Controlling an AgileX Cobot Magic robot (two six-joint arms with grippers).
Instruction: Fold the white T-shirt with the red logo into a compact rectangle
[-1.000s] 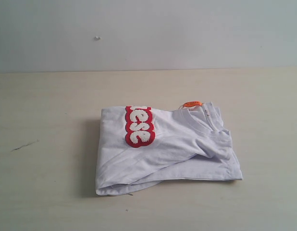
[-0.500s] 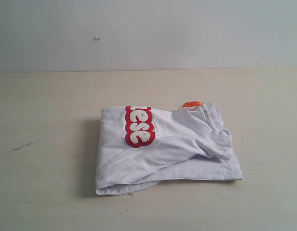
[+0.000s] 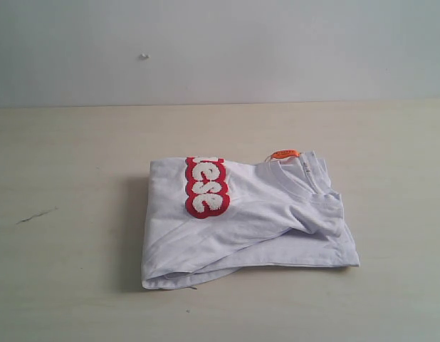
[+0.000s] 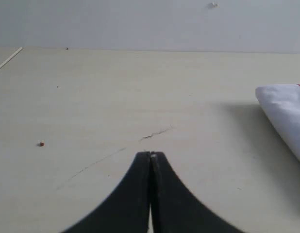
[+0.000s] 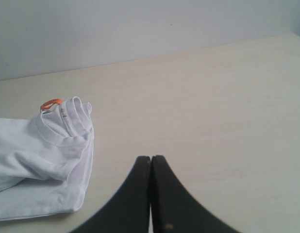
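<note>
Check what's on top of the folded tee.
On the white T-shirt: part of the red logo, cut off at the far fold. The collar and orange neck tag sit to its right. Remaining lettering is covered.

White T-shirt (image 3: pixel 255 221) — red logo (image 3: pixel 206 187), fuzzy white letters, orange neck tag (image 3: pixel 284 154) — on beige table (image 3: pixel 70 178).

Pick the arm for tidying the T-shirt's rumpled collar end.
Right, probably. The white T-shirt bunches at its collar, nearest the right gripper; the left gripper faces the neat folded edge. Both shut, touching nothing.
</note>
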